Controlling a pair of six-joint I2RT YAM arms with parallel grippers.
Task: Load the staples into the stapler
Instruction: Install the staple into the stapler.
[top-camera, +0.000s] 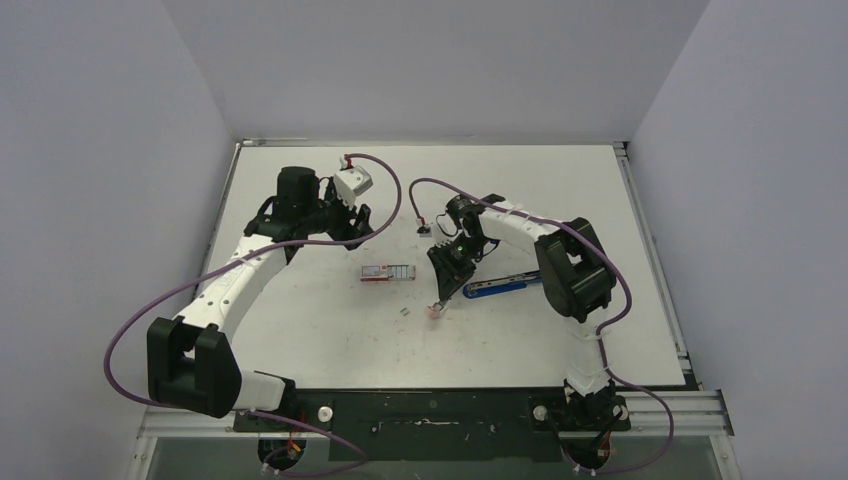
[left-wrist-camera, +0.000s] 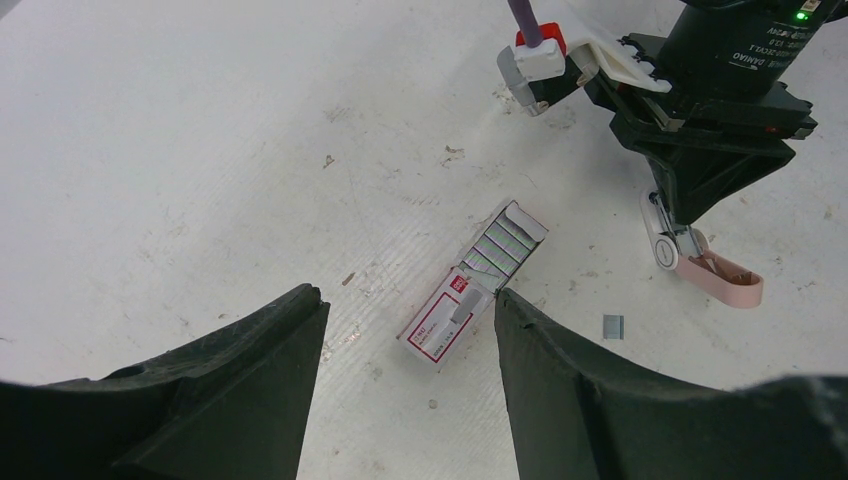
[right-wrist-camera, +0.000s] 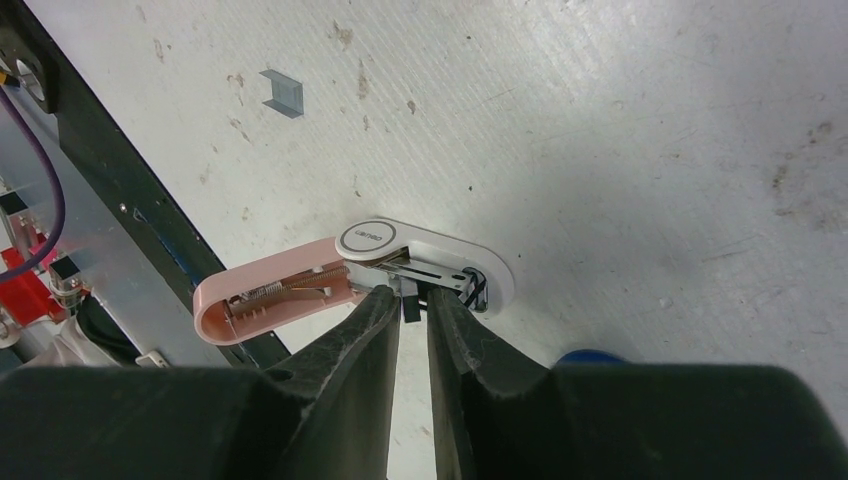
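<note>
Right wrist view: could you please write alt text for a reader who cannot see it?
The right gripper, nearly shut, pinches a small grey staple strip at the magazine of an open pink-and-white stapler on the white table. A loose staple strip lies nearby.

Box: red-and-white cardboard staple box, mid-surface.
Strip: loose grey metal staple strip, before the box, rightward.
Small stapler: pink-and-white plastic mini stapler, right of strip.
Long stapler: slim blue plastic stapler, behind it, further right.
</note>
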